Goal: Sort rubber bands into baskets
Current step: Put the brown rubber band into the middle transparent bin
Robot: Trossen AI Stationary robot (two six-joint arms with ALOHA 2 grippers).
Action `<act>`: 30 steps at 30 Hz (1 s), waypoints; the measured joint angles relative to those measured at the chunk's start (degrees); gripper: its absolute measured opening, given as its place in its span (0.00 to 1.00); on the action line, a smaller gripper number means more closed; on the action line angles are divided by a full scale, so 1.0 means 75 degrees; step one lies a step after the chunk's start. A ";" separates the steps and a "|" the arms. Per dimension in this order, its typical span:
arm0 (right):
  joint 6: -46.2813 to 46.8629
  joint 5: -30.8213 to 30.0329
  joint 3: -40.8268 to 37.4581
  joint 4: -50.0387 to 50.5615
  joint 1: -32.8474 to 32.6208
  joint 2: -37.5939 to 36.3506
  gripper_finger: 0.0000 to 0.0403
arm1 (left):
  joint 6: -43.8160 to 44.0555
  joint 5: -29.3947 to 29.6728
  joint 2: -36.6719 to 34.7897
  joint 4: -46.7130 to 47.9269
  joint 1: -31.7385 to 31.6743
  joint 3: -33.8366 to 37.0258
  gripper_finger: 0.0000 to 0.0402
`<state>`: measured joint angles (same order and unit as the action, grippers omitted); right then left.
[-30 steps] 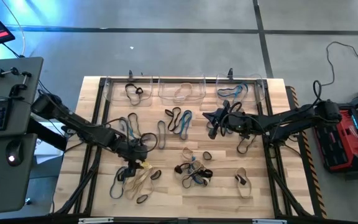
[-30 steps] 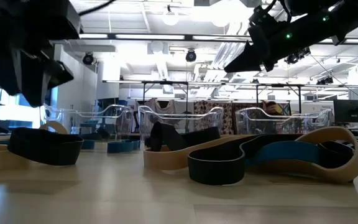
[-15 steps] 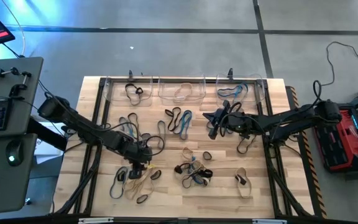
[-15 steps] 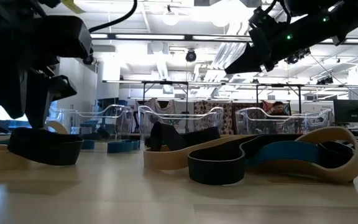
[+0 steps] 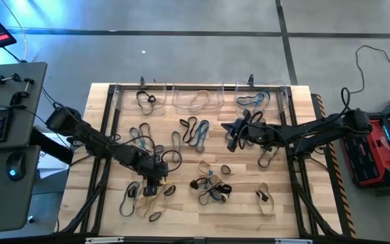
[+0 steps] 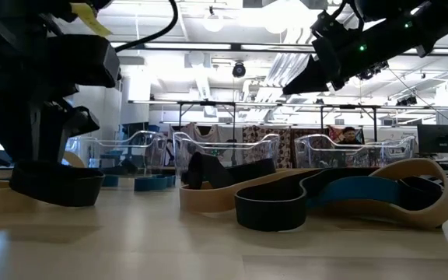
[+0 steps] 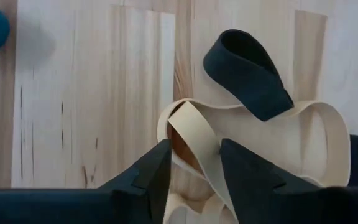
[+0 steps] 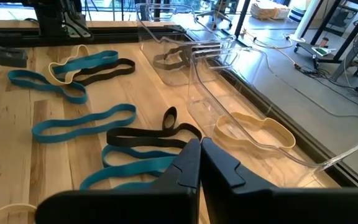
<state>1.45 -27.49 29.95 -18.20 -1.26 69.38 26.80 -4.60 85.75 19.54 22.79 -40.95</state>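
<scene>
Since a second ago the left tool has travelled toward the near edge of the bench and dropped onto the heap of rubber bands at the near left, and its fingers have drawn closer together. Its wrist view shows the two fingers straddling a fold of a tan band; they sit just beside it, still a little apart, so a firm pinch is not plain. A black band lies across the same tan loop just beyond the fingertips. From bench height, a black loop lies under the left arm, and a tangle of tan, black and blue bands lies to the side of it.

Farther back, blue and black bands lie loose in the middle of the bench, with more heaps nearer the front. The right tool hangs above the bench short of the far baskets, its fingers clenched on nothing, just as before.

Along the far edge stand three clear baskets: the left basket holds dark bands, the middle basket a tan one, the right basket blue ones.
</scene>
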 joint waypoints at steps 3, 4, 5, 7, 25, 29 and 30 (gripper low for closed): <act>-0.0002 0.0000 0.0000 0.0000 0.0014 0.0000 0.00 | -0.0124 -0.0014 -0.0073 0.0013 0.0000 0.0000 0.21; -0.0012 0.0000 0.0000 0.0000 0.0017 0.0000 0.00 | -0.0127 -0.0030 -0.0084 0.0024 0.0000 0.0000 0.17; -0.0026 0.0000 0.0000 0.0000 0.0017 0.0000 0.00 | -0.0127 -0.0074 -0.0109 0.0022 0.0000 0.0000 0.13; -0.0026 0.0000 0.0000 0.0000 0.0017 0.0000 0.00 | -0.0228 -0.0133 -0.0163 0.0010 0.0000 0.0000 0.05; 0.0244 0.0004 0.0000 0.0042 0.0012 0.0000 0.00 | -0.1601 0.0662 -0.1140 0.1714 -0.0315 -0.1308 0.00; 0.0485 0.0006 0.0000 0.0052 0.0012 0.0000 0.00 | -0.1607 0.1041 -0.1645 0.1907 -0.0450 -0.1384 0.00; 0.0489 0.0015 0.0000 0.0072 0.0012 0.0000 0.00 | -0.1607 0.1086 -0.1761 0.1924 -0.0460 -0.1384 0.00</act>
<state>5.12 -27.37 29.95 -17.66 -1.17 69.38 14.74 3.54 72.54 33.98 19.33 -51.33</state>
